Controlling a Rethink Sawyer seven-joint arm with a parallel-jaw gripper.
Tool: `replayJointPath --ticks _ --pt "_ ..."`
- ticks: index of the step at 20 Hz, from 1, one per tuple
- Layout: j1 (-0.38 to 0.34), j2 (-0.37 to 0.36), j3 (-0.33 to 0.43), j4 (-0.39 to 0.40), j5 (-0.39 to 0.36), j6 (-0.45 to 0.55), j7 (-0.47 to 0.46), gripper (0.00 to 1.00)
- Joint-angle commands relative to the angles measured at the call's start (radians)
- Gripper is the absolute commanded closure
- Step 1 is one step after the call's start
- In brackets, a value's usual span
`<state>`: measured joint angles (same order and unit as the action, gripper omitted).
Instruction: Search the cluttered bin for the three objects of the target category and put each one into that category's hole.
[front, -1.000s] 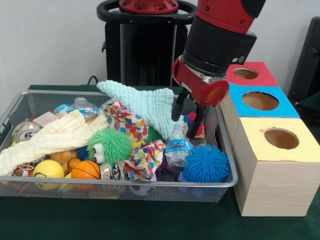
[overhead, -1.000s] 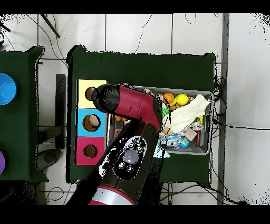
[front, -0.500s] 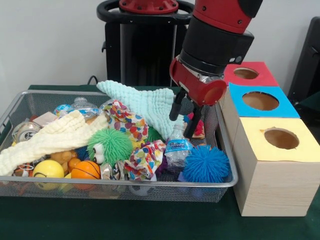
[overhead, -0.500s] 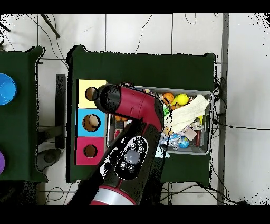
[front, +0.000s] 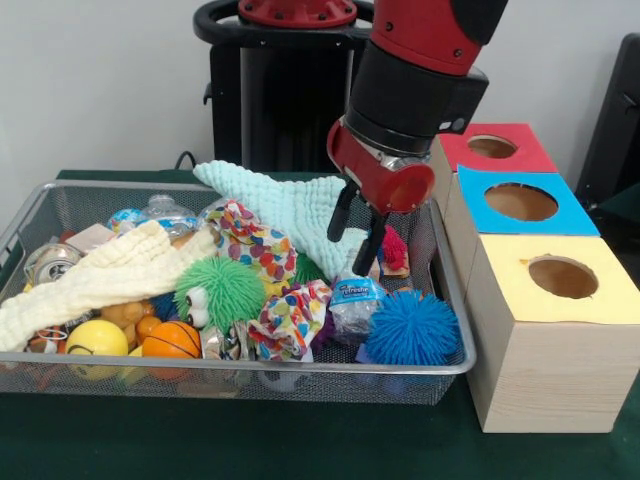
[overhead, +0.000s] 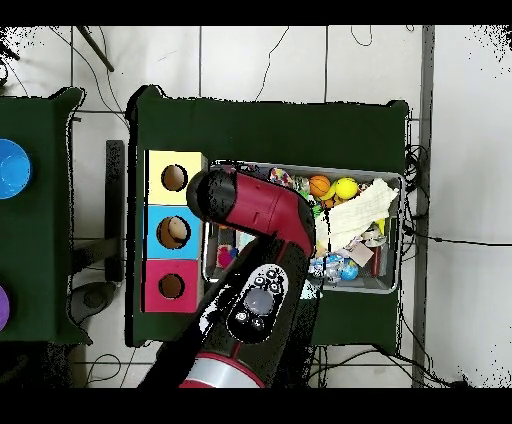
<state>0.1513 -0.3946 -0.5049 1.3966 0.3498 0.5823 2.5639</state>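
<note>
Since a second ago your red and black gripper (front: 357, 232) has shifted only slightly toward nine o'clock in the front view, and it still hangs over the crinkly clear plastic bottle with the blue and white label (front: 350, 303). Its two dark fingers (front: 340, 214) stand apart with nothing between them, so you are carrying nothing. That shift reads as lining up for a grasp, not a transfer: the tips sit just above the bottle's cap end, close but not clearly touching. The bottle itself lies in the wide silver wire-mesh basket (front: 300, 371), wedged between the blue spiky rubber ball (front: 411, 328) at its three o'clock and the confetti-print crumpled wrapper (front: 291, 318) at its nine o'clock, and it has not budged across the earlier frames. More shiny plastic with blue marks (front: 150, 213) shows at the basket's far left, behind the pale yellow waffle cloth (front: 100, 276); you will likely have to dig for that later. Your destination, the round hole in the blue card panel (front: 521, 202) of the pale wooden box, sits between the red and yellow panels, well apart from the gripper at three o'clock. Overhead, the arm covers the bottle, so judge the descent from the front view.
</note>
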Motion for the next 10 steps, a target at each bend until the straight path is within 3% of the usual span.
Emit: replayJointPath --ticks 1,10 --pt "-0.051 0.0 0.156 0.151 -0.079 -0.093 -0.031 0.0" --pt "-0.097 -0.037 0.204 0.194 -0.132 -0.138 -0.043 0.0"
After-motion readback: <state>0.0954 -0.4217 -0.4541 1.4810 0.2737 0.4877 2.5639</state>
